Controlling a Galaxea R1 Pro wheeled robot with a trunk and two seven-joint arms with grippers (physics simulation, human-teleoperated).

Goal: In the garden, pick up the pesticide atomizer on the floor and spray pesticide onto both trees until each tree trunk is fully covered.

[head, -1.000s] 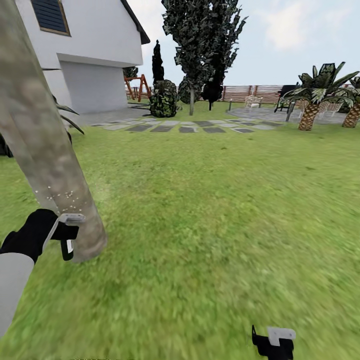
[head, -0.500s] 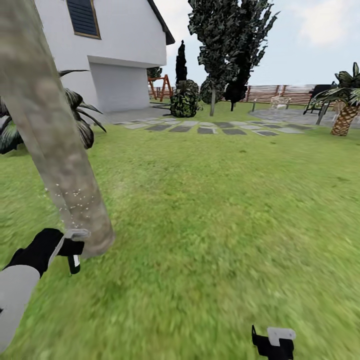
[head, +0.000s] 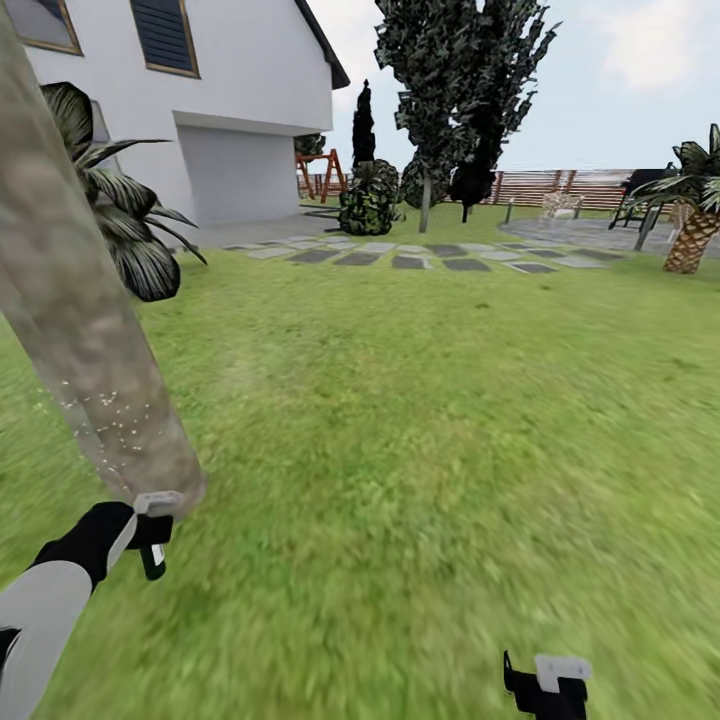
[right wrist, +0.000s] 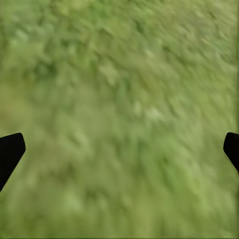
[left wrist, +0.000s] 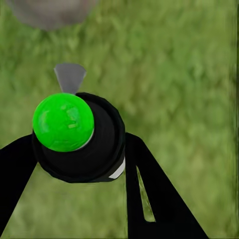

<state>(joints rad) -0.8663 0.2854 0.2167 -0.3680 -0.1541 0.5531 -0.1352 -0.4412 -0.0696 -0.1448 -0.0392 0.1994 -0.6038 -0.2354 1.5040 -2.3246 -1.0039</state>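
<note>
Lawn (head: 430, 420): wide green grass running back to stepping stones (head: 400, 258), a white house (head: 230, 110), and a slat fence (head: 560, 185). Against the picture half a second back, the far scene sits about where it did. The near things have slid: camera shift, most likely a small base move.

Trunk (head: 70, 310): thick, mottled grey-brown, leaning, at the head view's left. It now stands further left in the picture than half a second ago; more of the spiky plant (head: 120, 220) behind it is uncovered. White specks of spray dot its lower part, as they did a second ago, so spraying of this tree looks under way; the upper trunk shows none, so I judge coverage partial. The second tree cannot be picked out with confidence.

Left gripper (head: 150, 530): clamped round the atomizer (left wrist: 74, 134), its black body and green cap held between the fingers (left wrist: 149, 189), grey nozzle aimed at the trunk's base. It is lower in the picture than before, close to the trunk foot.

Right gripper (head: 548, 685): low over bare grass, fingers (right wrist: 10, 152) spread wide, nothing held, unchanged.
</note>
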